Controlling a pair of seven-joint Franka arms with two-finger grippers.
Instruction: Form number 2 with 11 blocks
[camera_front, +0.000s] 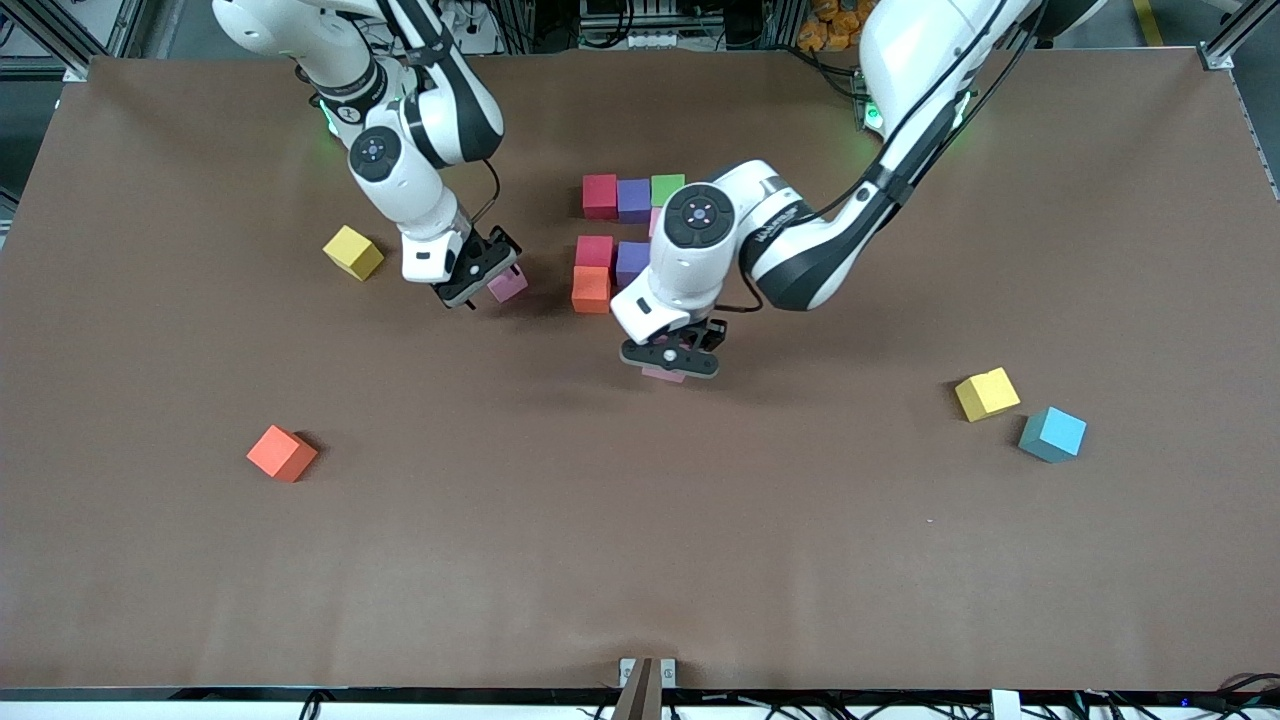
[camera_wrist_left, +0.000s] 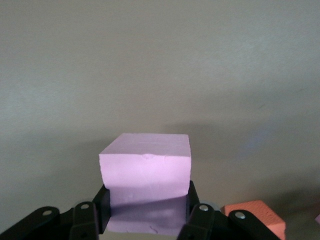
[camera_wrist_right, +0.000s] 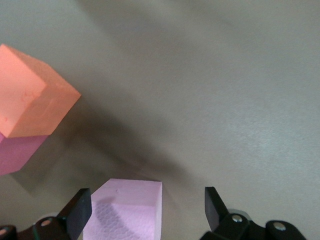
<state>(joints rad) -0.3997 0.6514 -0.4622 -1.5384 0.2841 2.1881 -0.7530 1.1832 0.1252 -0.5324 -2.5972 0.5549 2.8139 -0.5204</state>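
Left gripper (camera_front: 669, 358): well above the table (camera_front: 640, 560), at about 5 o'clock from the block cluster, fingers clamped on a pink block (camera_front: 663, 373); the front view shows only a sliver of that block under the gripper, while the left wrist view shows the pink block (camera_wrist_left: 146, 172) whole, squeezed between both fingers (camera_wrist_left: 192, 212), with a corner of an orange block (camera_wrist_left: 255, 215) close by.

Right gripper (camera_front: 478, 275): just above the table at 9 o'clock from the cluster, fingers spread apart around a second pink block (camera_front: 508, 283); the right wrist view shows this pink block (camera_wrist_right: 127, 210) lying between the open fingers (camera_wrist_right: 212, 205), touching neither that can be made out, and an orange block (camera_wrist_right: 30, 97) beside a darker pink one (camera_wrist_right: 17, 152).

Number 2 so far: red (camera_front: 600, 195), purple (camera_front: 634, 199) and green (camera_front: 667, 188) blocks in a row at the 12 o'clock edge; nearer the front camera a red (camera_front: 594, 251) and a purple (camera_front: 631, 262) block side by side; an orange block (camera_front: 590, 289) touching the red one at 6 o'clock; the left arm (camera_front: 800, 250) hides the rest.

Loose blocks: yellow (camera_front: 353, 252) at 9 o'clock of the right gripper; orange (camera_front: 282, 453) toward 7 o'clock; yellow (camera_front: 987, 393) and light blue (camera_front: 1052, 434) side by side at 4 o'clock, toward the left arm's end.
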